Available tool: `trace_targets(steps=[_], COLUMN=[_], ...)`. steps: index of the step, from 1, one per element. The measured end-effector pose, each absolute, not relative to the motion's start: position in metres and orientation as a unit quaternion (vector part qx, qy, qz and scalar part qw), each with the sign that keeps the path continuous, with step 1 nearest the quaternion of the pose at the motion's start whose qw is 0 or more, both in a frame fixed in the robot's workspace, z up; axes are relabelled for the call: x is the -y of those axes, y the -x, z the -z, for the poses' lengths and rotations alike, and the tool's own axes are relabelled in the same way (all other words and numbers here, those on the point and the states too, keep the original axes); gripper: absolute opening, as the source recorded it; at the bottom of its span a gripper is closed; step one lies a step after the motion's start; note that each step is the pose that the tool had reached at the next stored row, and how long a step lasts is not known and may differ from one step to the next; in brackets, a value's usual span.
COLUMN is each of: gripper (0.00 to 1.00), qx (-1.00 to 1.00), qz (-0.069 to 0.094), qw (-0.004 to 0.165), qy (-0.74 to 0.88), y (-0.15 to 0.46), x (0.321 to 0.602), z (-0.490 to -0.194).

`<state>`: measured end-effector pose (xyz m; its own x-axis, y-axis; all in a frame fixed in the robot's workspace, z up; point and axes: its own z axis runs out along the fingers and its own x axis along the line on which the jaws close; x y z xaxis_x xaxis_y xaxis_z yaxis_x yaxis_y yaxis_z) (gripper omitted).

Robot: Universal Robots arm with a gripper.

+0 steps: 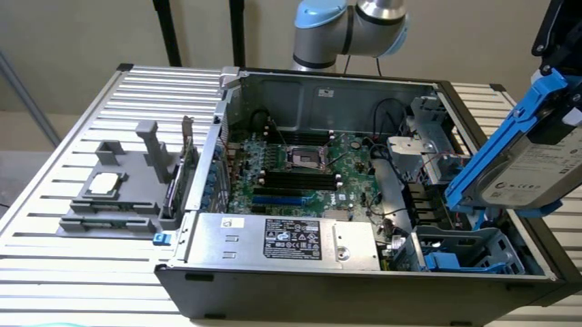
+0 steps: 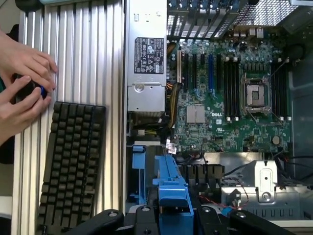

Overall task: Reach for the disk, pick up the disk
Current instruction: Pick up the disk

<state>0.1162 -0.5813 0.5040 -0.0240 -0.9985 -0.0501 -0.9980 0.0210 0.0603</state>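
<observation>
The disk [image 1: 538,169], a silver-grey hard drive with a white label in a blue plastic carrier, hangs tilted in the air above the corner of the open computer case at the exterior view's right. My gripper [image 1: 562,82] comes down from the top edge there and is shut on the carrier's upper end. In the wrist view the blue carrier [image 2: 172,188] sticks out between my black fingers [image 2: 146,218], with the case's inside beyond it.
The open case [image 1: 364,289] holds a motherboard [image 1: 309,170], a silver power supply [image 1: 282,238] and a drive bay [image 1: 464,248] below the disk. A grey fixture [image 1: 114,197] stands on the slatted table [image 1: 91,272]. A keyboard [image 2: 73,161] and a person's hands [image 2: 22,83] lie beside the case.
</observation>
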Motion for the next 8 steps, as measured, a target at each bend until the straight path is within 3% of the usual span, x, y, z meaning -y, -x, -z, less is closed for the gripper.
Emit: trace_targets(steps=[8], gripper=[0.33], qx=[0.715], qz=[0.037], qw=[0.001], qy=[-0.699], y=[-0.1162], x=[0.5813], z=[-0.5038])
